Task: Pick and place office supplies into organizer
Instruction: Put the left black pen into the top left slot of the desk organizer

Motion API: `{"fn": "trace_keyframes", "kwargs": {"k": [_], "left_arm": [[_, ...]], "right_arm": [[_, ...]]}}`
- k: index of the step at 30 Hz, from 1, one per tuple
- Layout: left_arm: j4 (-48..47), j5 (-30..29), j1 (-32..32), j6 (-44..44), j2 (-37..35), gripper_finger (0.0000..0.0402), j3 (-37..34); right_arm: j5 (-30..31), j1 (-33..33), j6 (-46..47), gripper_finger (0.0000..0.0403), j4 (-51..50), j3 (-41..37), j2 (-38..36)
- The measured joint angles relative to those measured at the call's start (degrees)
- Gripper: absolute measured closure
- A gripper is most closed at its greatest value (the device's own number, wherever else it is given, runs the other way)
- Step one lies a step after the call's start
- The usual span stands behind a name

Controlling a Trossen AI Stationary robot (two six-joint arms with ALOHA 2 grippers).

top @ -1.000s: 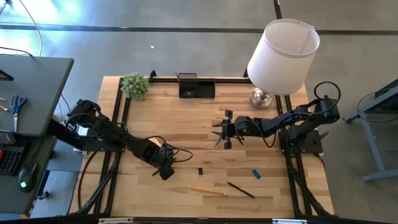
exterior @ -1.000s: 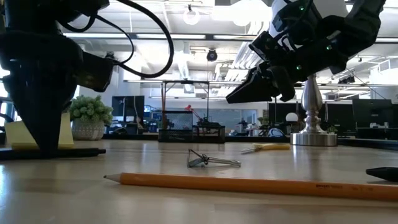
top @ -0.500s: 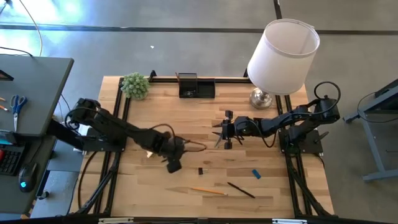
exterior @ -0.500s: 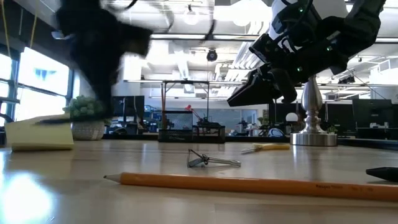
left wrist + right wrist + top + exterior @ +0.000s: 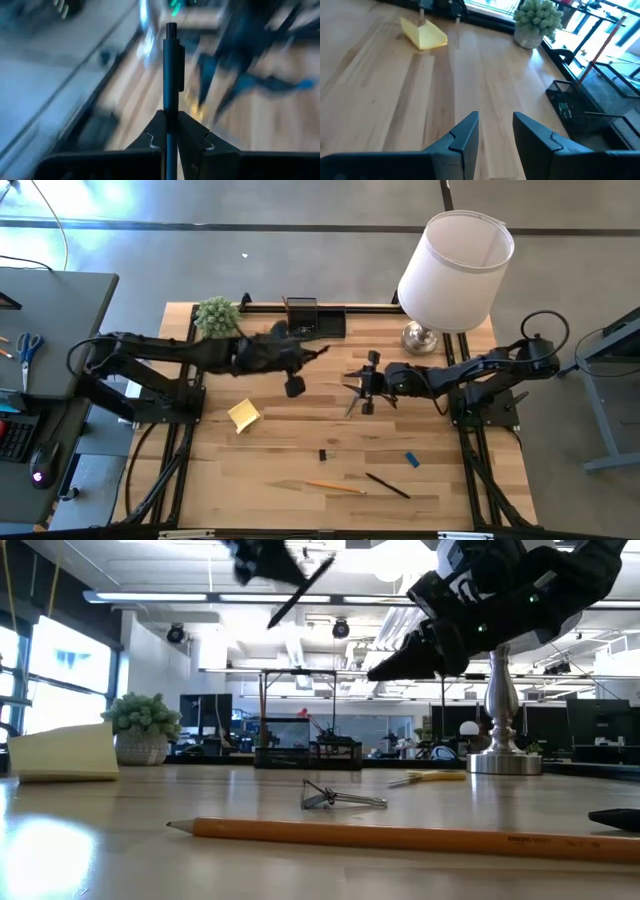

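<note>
Left arm carries a black pen toward the organizer.

The left gripper (image 5: pixel 171 142) has its fingers pinched tight on the black pen (image 5: pixel 171 75), which sticks out ahead of the fingertips, probably so the tip can be aimed into the cup of the mesh organizer (image 5: pixel 315 317) just beyond them. The right gripper (image 5: pixel 495 131) hovers mid-table with its fingers narrowly parted and nothing between them; the yellow-handled scissors (image 5: pixel 350 398) lie near its fingertips. The sticky-note pad (image 5: pixel 244 415), pencil (image 5: pixel 335 487), second pen (image 5: pixel 387 485) and blue block (image 5: pixel 411 459) lie on the table, well apart from either gripper.
</note>
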Motion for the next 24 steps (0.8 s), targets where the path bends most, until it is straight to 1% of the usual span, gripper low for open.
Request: {"fn": "trace_keyframes", "kwargs": {"k": [2,4,5,6,9,12,14,15,17,20,24], "left_arm": [[5.41,6.66,2.52,3.38,-0.65,0.0398,-0.85],[10.81,13.26,4.93,5.16,-0.96,0.0399,-2.87],[13.63,15.64,6.16,5.7,-0.98,0.0399,-4.12],[16.88,17.65,7.54,5.91,-0.93,0.0398,-5.5],[26.42,22.29,11.94,5.97,-0.97,0.0398,-10.4],[37.93,30.69,17.19,5.88,-0.93,0.04,-15.54],[46.37,34.83,20.76,5.82,-0.95,0.0399,-18.76],[49.58,36.12,22.52,5.87,-0.99,0.0399,-20.19],[53.76,36.92,26.35,5.92,-0.99,0.04,-22.37],[55.24,36.81,31.9,5.89,-0.99,0.04,-23.79],[56.02,36.72,36.93,5.9,-0.99,0.0398,-24.74]], "right_arm": [[-0.9,-0.16,0.03,0.0288,2.15,-0.07,-0.53],[-1.9,-0.39,-0.01,0.0288,2.29,-0.2,-2.24],[-2.7,-0.63,0.05,0.0288,3.99,-0.06,-2.55],[-3.02,-0.82,0.13,0.0288,3.65,0.06,-3.37],[-2.89,-1.42,0.2,0.0288,4.72,-0.07,-4.8],[-1.81,-2.03,0.14,0.0288,6.06,-0.08,-5.8],[-1.04,-2.39,0.23,0.0288,6.55,-0.05,-6.17],[-0.9,-2.58,0.25,0.0288,7.21,-0.07,-6.23],[-1.01,-2.69,0.25,0.0288,8.81,-0.07,-6.06],[-0.96,-2.68,0.25,0.0288,10.07,-0.07,-6.06],[0.67,-2.67,0.53,0.0288,11.86,-0.07,-6.04]]}}
